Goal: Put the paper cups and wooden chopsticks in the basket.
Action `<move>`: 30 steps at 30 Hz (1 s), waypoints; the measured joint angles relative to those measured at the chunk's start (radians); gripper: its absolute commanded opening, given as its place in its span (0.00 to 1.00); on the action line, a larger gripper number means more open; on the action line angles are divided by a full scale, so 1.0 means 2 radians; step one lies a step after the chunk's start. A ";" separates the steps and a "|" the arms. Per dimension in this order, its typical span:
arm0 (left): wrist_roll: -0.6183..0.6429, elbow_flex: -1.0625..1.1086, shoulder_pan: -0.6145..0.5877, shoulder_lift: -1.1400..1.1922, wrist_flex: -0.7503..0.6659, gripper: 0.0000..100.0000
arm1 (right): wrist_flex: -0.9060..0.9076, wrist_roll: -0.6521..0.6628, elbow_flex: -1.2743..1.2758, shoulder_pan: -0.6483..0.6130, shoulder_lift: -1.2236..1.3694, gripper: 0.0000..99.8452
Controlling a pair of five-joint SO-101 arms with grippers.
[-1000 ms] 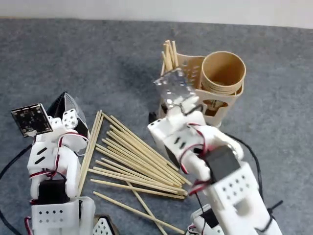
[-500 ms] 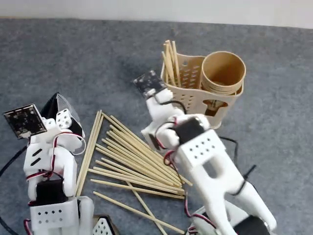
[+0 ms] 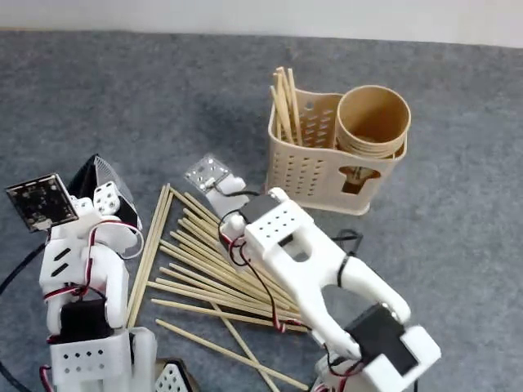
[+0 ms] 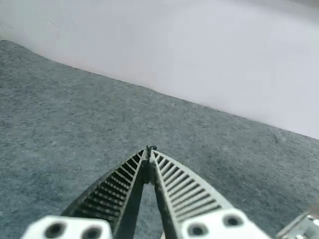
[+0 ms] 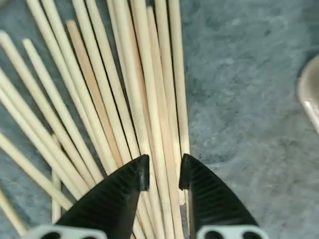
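Right claw (image 5: 163, 172) sits low over the loose chopsticks (image 3: 212, 253), fingers slightly apart and straddling a couple of sticks. We can't tell whether the pads actually touch them. That arm is stretched across the pile, with its wrist near the basket (image 3: 315, 175). The loose sticks lie flat and fanned out on the grey tabletop (image 3: 122, 90) between the two arms, and a few cross each other at the near end. The basket stands upright toward the back. One compartment holds the paper cups (image 3: 373, 118), nested with mouths up. The other holds the upright chopsticks (image 3: 283, 102), which lean out over the rim. Left claw (image 4: 150, 152) is closed tip to tip and holds nothing. We see it above the tabletop just beside the pile, pointing away over bare carpet.
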 measured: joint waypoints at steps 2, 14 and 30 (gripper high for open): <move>0.000 0.000 0.000 0.000 0.000 0.01 | -0.009 0.004 0.000 -0.002 0.006 0.10; 0.000 0.000 0.000 0.000 0.000 0.01 | -0.021 0.005 0.000 -0.002 0.008 0.10; 0.000 0.000 0.000 0.000 0.000 0.01 | -0.058 0.006 0.009 -0.012 0.035 0.10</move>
